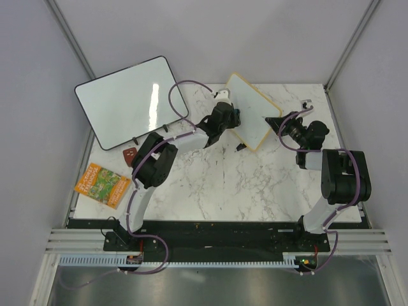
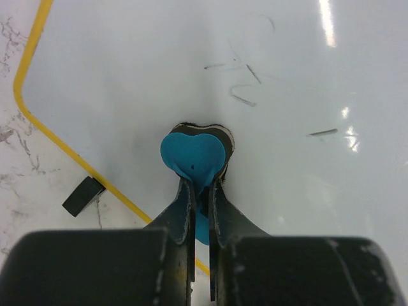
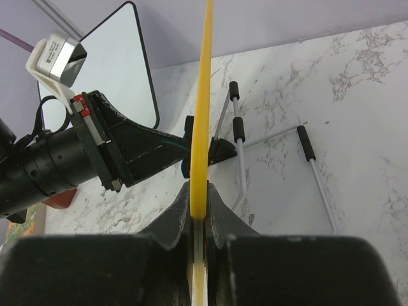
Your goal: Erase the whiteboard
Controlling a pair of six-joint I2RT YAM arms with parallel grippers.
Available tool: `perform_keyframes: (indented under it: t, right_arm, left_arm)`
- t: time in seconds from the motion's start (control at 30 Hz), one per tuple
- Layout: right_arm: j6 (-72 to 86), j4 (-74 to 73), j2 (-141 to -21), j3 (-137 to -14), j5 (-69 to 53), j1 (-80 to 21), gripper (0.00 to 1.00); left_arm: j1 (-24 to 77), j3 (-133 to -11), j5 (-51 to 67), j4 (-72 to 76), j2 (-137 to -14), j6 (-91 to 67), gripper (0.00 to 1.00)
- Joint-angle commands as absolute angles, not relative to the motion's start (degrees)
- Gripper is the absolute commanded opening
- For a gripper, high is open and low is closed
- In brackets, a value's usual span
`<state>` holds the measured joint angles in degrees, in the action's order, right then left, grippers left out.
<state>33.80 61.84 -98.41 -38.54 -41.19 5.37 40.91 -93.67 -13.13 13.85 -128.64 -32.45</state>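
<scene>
The small whiteboard [image 1: 255, 108] with a yellow-tan frame stands tilted at the back middle of the table. My right gripper [image 1: 275, 122] is shut on its right edge; in the right wrist view the frame edge [image 3: 205, 95] runs up from between my jaws [image 3: 199, 191]. My left gripper [image 1: 233, 118] is shut on a blue heart-shaped eraser [image 2: 194, 156] and presses it flat against the board's white face [image 2: 127, 64]. In the left wrist view the gripper [image 2: 201, 185] sits near the board's lower left corner. Faint dark pen strokes [image 2: 242, 95] lie up and right of the eraser.
A larger black-framed whiteboard [image 1: 131, 102] lies at the back left. A colourful booklet [image 1: 102, 185] and a small red-brown object [image 1: 129, 153] lie at the left edge. A wire stand with black tips [image 3: 306, 159] lies behind the small board. A black foot [image 2: 83, 196] shows below its frame.
</scene>
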Motion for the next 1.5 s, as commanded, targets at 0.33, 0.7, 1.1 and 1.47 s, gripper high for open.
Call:
perform_keyframes:
  t: [0.33,0.7,1.1,1.47]
  right_arm:
    - [33.6,64.2,-97.1,-40.3,-50.1,2.7,0.00]
    - [33.7,64.2,-97.5,-40.3,-50.1,2.7,0.00]
    - [33.6,64.2,-97.6,-40.4,-50.3,2.6,0.00]
    - [33.4,63.7,-97.8,-40.7,-50.3,2.3,0.00]
  left_arm:
    - [39.3,-92.6,-5.4,13.1,-126.9,-35.5,0.02]
    - [34.8,-91.8,-7.6,14.6,-125.4,-36.1,0.02]
    - [34.3,-101.6,-2.2,13.1,-128.5,-33.0,0.02]
    - [37.6,-114.3,0.2,-1.1,-134.1,-21.4,0.02]
